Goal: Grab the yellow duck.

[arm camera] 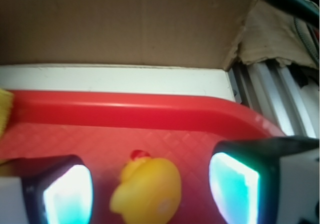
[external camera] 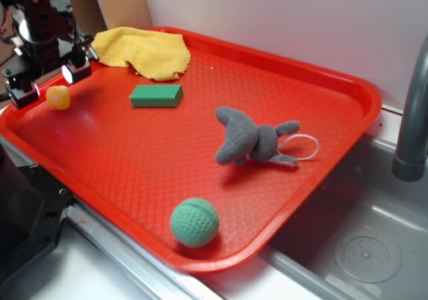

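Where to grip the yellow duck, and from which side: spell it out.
Grip the yellow duck across its round body, coming down from above at a tilt. It sits on the red tray, already between the open jaws of the gripper, with gaps either side.

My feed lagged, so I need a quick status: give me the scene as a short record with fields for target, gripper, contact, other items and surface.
target: yellow duck, near the tray's far left corner
gripper: gripper open, one finger on each side of the duck
contact: none visible; a gap shows on both sides of the duck in the wrist view
other items: yellow cloth, green block, grey plush toy, green ball
surface: red tray beside a sink
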`<action>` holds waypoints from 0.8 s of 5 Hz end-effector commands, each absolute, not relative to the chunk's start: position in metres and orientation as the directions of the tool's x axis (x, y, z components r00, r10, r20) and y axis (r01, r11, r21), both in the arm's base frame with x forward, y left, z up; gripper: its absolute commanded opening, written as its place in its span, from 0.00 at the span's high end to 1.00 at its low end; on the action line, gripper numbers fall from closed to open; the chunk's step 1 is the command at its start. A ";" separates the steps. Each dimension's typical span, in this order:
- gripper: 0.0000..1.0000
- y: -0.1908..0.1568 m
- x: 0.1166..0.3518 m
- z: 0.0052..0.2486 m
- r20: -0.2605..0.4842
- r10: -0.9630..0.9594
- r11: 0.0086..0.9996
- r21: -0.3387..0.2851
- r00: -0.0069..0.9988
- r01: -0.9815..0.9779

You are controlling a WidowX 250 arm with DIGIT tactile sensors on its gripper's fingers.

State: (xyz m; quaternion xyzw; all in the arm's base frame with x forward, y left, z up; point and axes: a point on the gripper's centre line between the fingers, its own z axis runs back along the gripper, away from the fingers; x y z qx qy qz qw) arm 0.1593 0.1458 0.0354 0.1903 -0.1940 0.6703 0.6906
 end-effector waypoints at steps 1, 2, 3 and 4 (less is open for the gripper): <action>0.12 0.147 0.153 0.028 0.553 0.833 0.025 0.000 0.021 -1.000; 1.00 0.147 0.151 0.027 0.556 0.831 0.020 -0.022 0.005 -1.000; 1.00 0.147 0.150 0.026 0.559 0.829 0.019 -0.023 0.003 -1.000; 1.00 0.148 0.151 0.030 0.567 0.824 0.020 -0.036 -0.004 -0.999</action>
